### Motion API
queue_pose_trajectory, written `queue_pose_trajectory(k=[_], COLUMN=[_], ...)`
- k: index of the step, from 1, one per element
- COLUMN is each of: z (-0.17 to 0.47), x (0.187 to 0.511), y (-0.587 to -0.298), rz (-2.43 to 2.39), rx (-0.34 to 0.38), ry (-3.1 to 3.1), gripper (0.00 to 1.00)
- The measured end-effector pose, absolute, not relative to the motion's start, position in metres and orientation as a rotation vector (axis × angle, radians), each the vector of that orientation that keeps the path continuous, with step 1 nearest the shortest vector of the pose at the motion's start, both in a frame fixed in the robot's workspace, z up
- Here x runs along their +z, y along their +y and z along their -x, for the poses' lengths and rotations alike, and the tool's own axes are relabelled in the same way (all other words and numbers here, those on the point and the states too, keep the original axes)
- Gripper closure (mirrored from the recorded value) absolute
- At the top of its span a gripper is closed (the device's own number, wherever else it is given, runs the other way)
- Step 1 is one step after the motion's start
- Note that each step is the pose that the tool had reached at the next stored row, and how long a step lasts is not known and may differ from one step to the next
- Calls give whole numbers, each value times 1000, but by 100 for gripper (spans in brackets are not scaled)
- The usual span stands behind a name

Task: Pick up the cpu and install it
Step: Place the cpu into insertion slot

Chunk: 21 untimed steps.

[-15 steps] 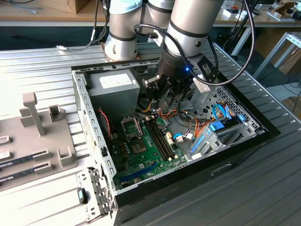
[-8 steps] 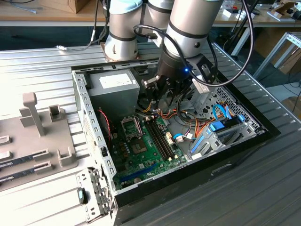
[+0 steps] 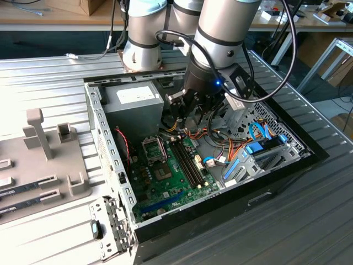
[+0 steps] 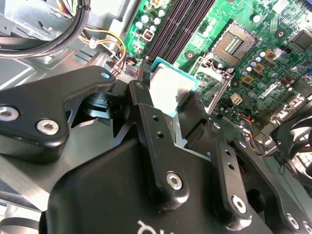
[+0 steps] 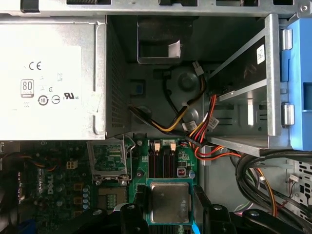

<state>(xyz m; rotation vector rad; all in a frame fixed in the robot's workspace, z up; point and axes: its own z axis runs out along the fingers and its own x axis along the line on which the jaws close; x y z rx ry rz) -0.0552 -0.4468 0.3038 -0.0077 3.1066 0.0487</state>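
My gripper hangs inside the open computer case, above the green motherboard. It is shut on the cpu, a silvery square chip with a thin green rim held flat by its edges between the two black fingers. In the first wrist view the cpu sits over the black memory slots, off to one side of the open socket, whose metal load plate is flipped up. The socket lies left of the gripper in the exterior view and also shows in the second wrist view.
A grey power supply fills the case's back corner. Bundles of coloured cables run to the right of the gripper, beside a metal drive cage. Blue connectors lie at the exterior view's right. A grey fixture tray with memory sticks stands outside, left.
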Motion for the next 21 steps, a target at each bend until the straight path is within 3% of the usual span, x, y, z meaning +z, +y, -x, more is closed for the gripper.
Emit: queue_pose_trajectory(k=[21], z=[58], x=[300], y=[-447], rz=[8], rx=[49], ry=[3107], gripper=[53])
